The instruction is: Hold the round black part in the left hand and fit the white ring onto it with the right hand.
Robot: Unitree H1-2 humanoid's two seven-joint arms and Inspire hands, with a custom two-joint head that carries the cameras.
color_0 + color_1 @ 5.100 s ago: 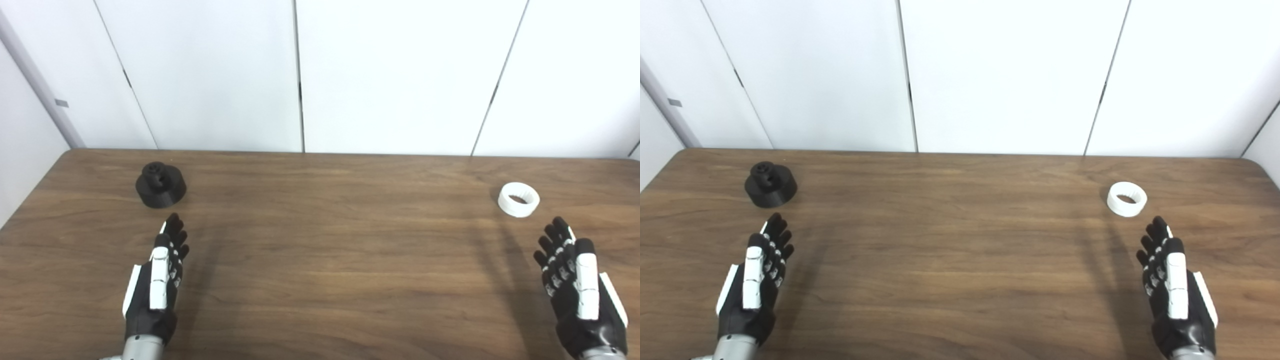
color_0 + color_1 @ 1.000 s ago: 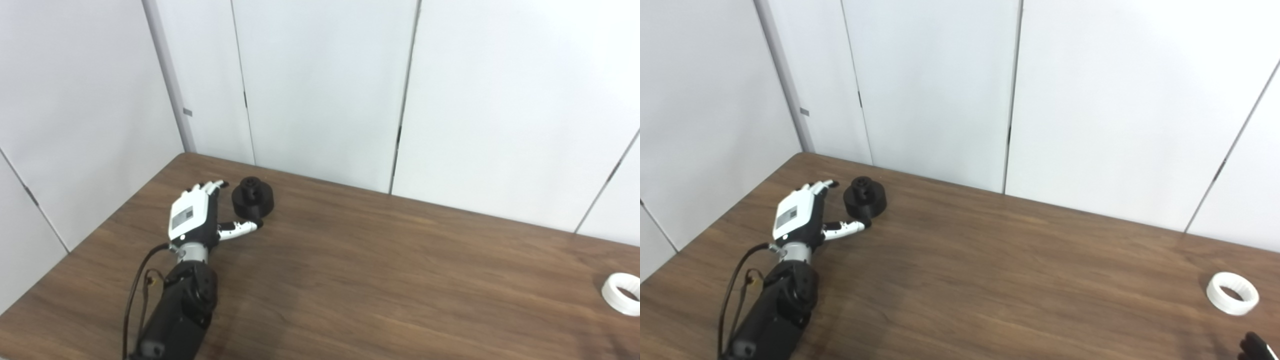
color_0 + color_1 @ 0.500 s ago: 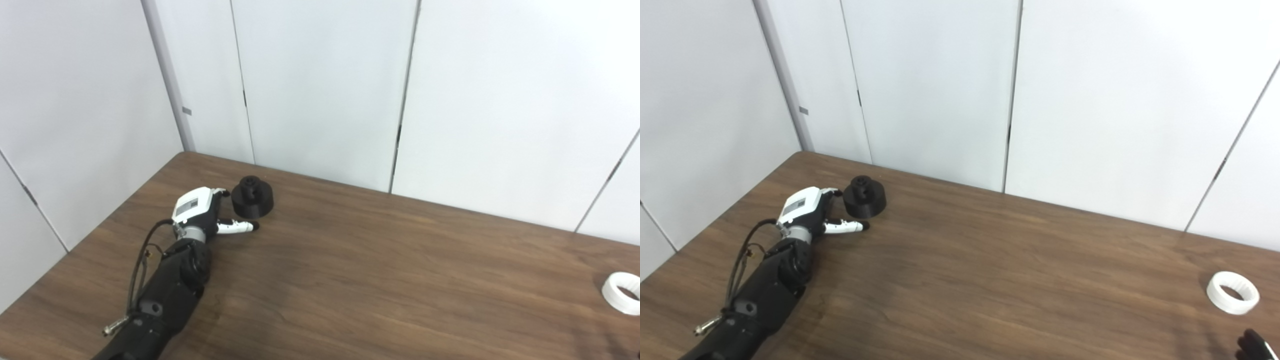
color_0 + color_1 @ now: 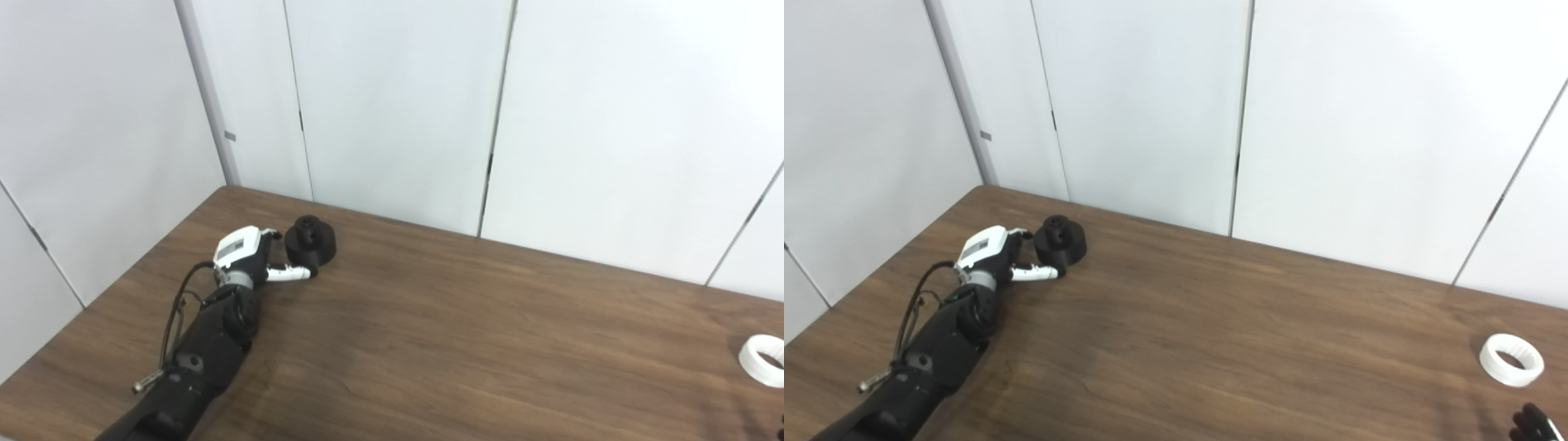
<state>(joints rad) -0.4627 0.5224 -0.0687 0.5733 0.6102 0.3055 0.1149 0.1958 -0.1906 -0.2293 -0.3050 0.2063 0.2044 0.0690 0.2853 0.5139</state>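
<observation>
The round black part [image 4: 311,239] stands on the wooden table [image 4: 465,343] near its far left corner, a small knob on top. My left hand [image 4: 248,254] lies just left of it, open. Its thumb [image 4: 291,273] reaches along the part's near side, and its fingers sit at the part's left flank; I cannot tell whether they touch it. The white ring [image 4: 1511,359] lies flat at the far right of the table. Of my right hand [image 4: 1534,425] only dark fingertips show at the bottom right corner, a little nearer than the ring.
White wall panels [image 4: 398,110] rise right behind the table's far edge and along its left side. A cable [image 4: 174,312] loops off the left forearm.
Within the last second the left hand has moved slightly forward and slid closer to the black part, its thumb now against the part's near side. The ring has not moved.
</observation>
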